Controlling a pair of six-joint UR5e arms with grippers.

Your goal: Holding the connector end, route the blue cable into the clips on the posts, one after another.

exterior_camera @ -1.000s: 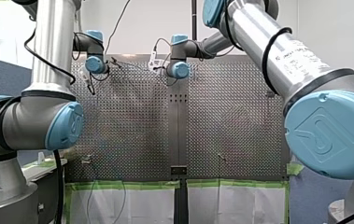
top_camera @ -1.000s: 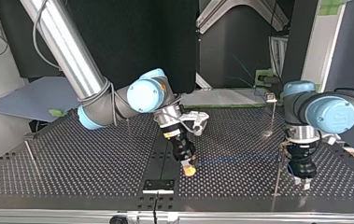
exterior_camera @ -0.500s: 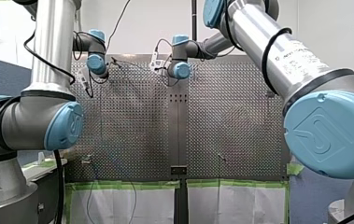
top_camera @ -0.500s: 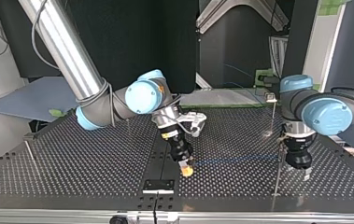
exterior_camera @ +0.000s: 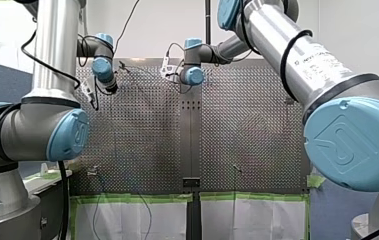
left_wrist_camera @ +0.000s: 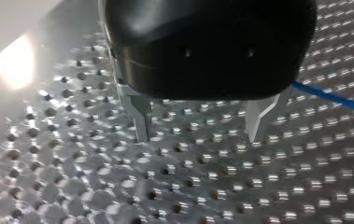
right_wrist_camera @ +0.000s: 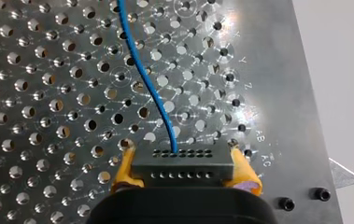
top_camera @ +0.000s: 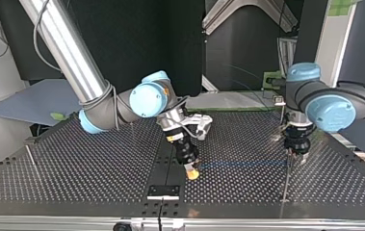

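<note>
In the right wrist view my right gripper (right_wrist_camera: 186, 179) is shut on a grey connector block (right_wrist_camera: 184, 164), held between its yellow pads (right_wrist_camera: 124, 170). The blue cable (right_wrist_camera: 143, 74) leaves the block and runs ahead over the perforated plate. In the top view this gripper (top_camera: 192, 173) points down near the table's middle. From there the blue cable (top_camera: 242, 165) runs level to a thin post (top_camera: 286, 180) at the right. My left gripper (top_camera: 296, 148) hangs just behind that post. Its metal fingers (left_wrist_camera: 139, 116) stand open around nothing, with the cable (left_wrist_camera: 333, 98) off to one side.
A second post with a clip (top_camera: 280, 101) stands behind my left gripper, and another thin post (top_camera: 30, 155) is at the top view's left. A black bracket (top_camera: 163, 191) sits at the near edge. The front view shows two small posts (exterior_camera: 236, 169) on the near plate.
My left gripper has risen and moved closer to the near post, toward the far side of the top view. My right gripper has hardly moved and keeps the connector.
</note>
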